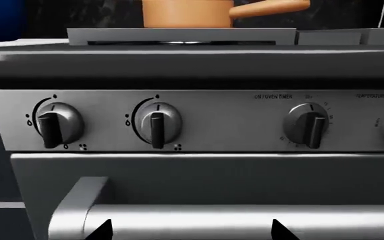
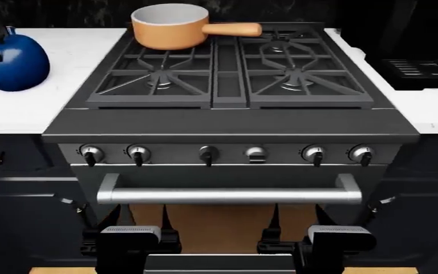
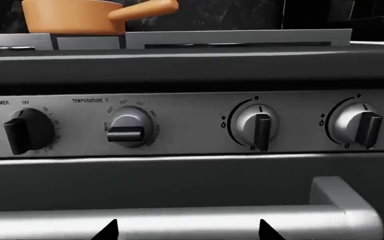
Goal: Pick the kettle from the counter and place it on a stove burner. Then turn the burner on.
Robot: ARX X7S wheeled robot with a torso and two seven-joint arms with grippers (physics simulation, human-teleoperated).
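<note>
Both claws hang low before the oven door, left claw (image 2: 128, 242) and right claw (image 2: 333, 242), each with fingers apart and nothing between them. On the white counter (image 2: 67, 74) left of the stove sits the blue kettle (image 2: 9, 63), upright, well apart from the orange saucepan (image 2: 171, 27) on the rear left burner.

Deep-blue kettle (image 2: 9, 61), white counter (image 2: 67, 68), orange saucepan (image 2: 169, 27) with white inside, dark grey stove (image 2: 230, 123).
</note>
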